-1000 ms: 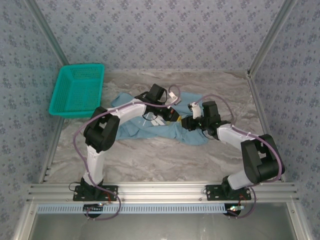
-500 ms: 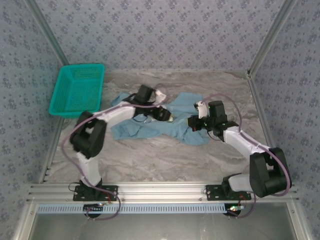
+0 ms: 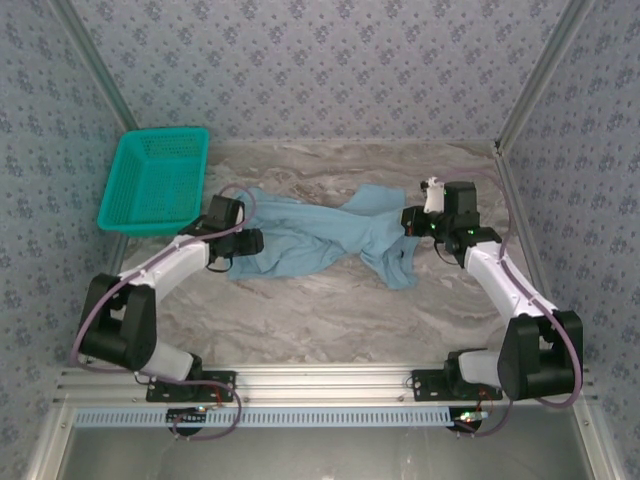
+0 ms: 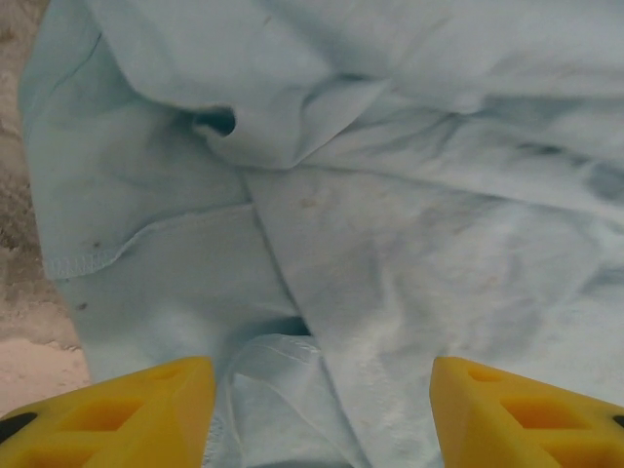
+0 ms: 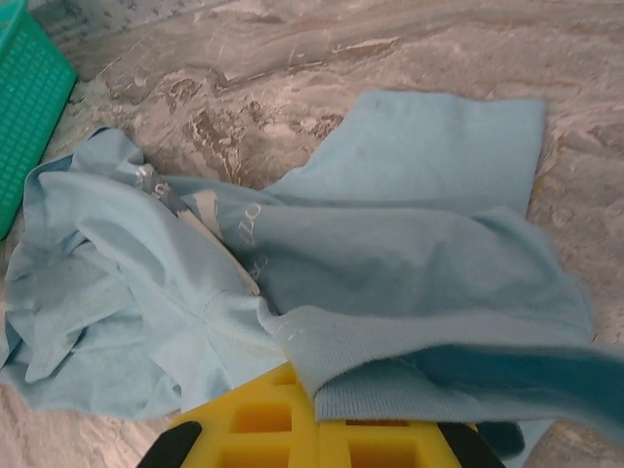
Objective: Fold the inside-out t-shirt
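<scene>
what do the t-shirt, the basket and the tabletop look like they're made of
The t-shirt looks like soft knit fabric, probably cotton: matte light blue, creased, with stitched hems. The basket seems to be moulded plastic: teal, slightly glossy, with mesh walls. The table has a smooth grey-beige marble pattern; whether it is real stone or a printed laminate cannot be told.

Looks like a robotics lab test cell rather than a home. Closed in on three sides by blue-grey flower-print backdrop panels (image 3: 330, 70), held by bare aluminium profile posts (image 3: 535, 75). Floored with a marble-look tabletop (image 3: 320, 310), edged along the near side by slotted aluminium rails (image 3: 320, 380). Carries on those rails the left arm's base (image 3: 190, 385) and the right arm's base (image 3: 470, 375), both bolted down. Keeps a teal mesh basket (image 3: 155, 180) at the far left corner of the surface.
</scene>
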`<action>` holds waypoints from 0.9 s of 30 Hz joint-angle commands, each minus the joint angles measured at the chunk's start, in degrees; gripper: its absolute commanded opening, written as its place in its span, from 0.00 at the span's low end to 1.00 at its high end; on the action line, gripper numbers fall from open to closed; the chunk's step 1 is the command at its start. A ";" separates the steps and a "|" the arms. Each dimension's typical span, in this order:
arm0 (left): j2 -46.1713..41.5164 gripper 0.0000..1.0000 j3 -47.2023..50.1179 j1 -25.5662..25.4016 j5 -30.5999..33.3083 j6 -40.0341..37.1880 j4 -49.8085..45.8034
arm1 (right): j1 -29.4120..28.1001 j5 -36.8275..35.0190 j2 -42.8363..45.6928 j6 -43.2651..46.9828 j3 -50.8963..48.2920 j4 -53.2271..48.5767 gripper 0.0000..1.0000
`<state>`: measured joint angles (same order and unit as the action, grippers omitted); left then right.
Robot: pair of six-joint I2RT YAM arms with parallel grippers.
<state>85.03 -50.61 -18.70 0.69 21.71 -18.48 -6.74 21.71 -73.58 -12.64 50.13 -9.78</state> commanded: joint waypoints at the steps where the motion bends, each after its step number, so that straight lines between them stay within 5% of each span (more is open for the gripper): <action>1: 3.36 0.60 -4.18 1.08 4.89 -0.83 -0.53 | 0.43 -2.19 -1.68 -0.01 2.29 -2.42 0.00; 13: 20.27 0.55 -20.11 4.02 5.29 -4.22 -2.56 | 1.39 -4.98 -2.24 1.52 5.83 -5.29 0.00; 22: 20.04 0.47 -18.55 4.02 0.51 -2.35 -1.71 | 2.17 -6.51 -2.36 1.75 8.11 -5.33 0.00; 27: 19.56 0.34 -17.81 4.02 -2.41 -1.29 -1.57 | 2.26 -7.04 -2.80 1.73 8.53 -4.75 0.00</action>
<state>105.97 -69.34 -14.85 1.17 19.64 -19.42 -4.95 16.03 -76.29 -11.99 56.73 -14.81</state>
